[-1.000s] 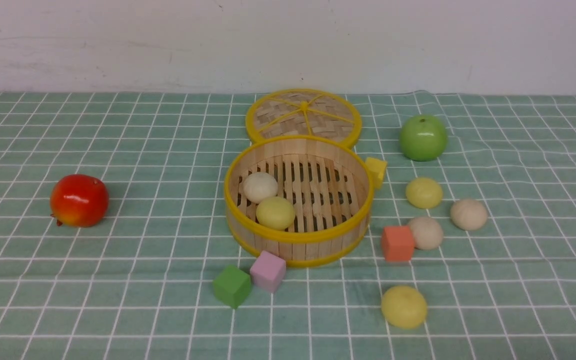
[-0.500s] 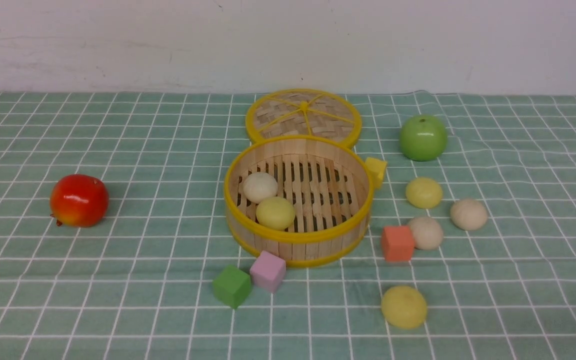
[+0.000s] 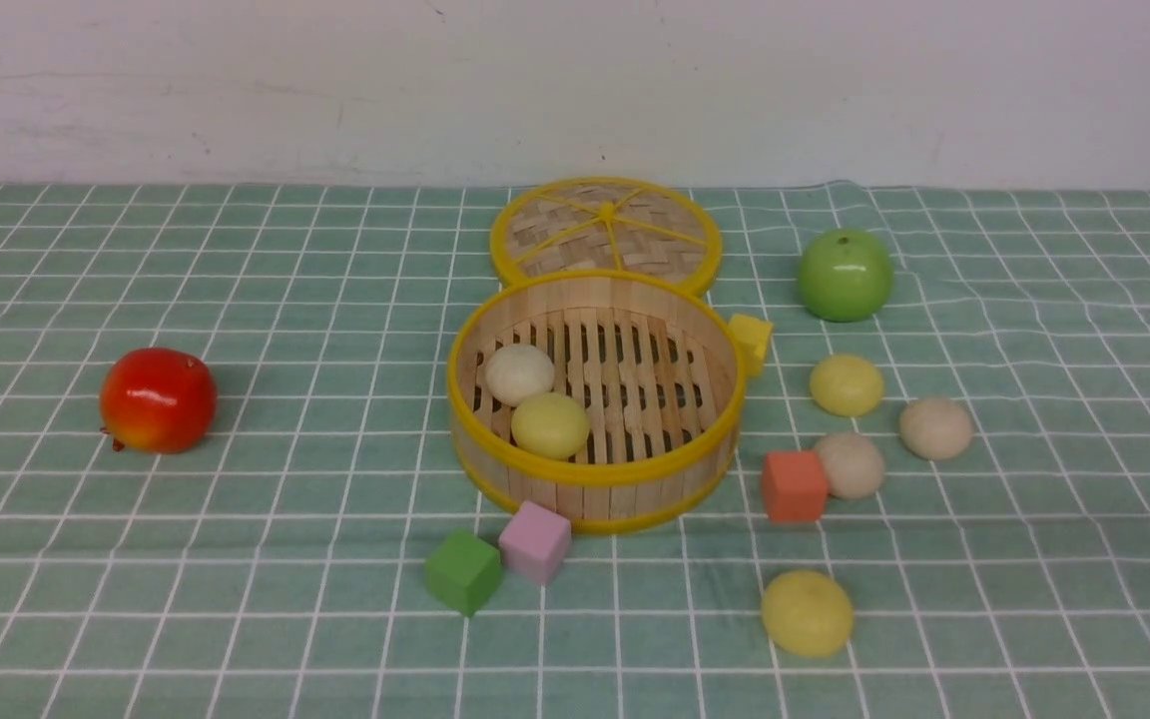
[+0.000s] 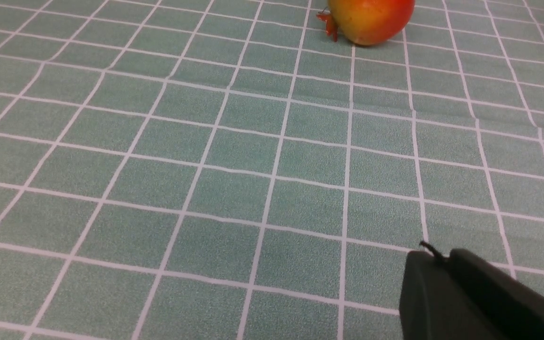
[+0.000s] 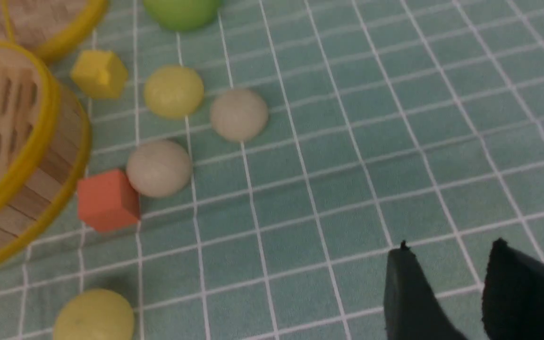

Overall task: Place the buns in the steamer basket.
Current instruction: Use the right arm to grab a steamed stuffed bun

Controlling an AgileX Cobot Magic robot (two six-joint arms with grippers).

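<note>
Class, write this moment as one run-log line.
steamer basket: two buns inside | four buns outside | left gripper: shut, empty | right gripper: open, empty

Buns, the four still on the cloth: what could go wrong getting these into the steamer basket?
The cream bun sits against the orange cube: jaws closing there may catch or shove the cube. The buns are smooth domes, so an off-centre pinch could squirt one, like the near yellow bun, across the cloth. Two buns already lie in the left half of the steamer basket; one dropped onto them might bounce out.
</note>
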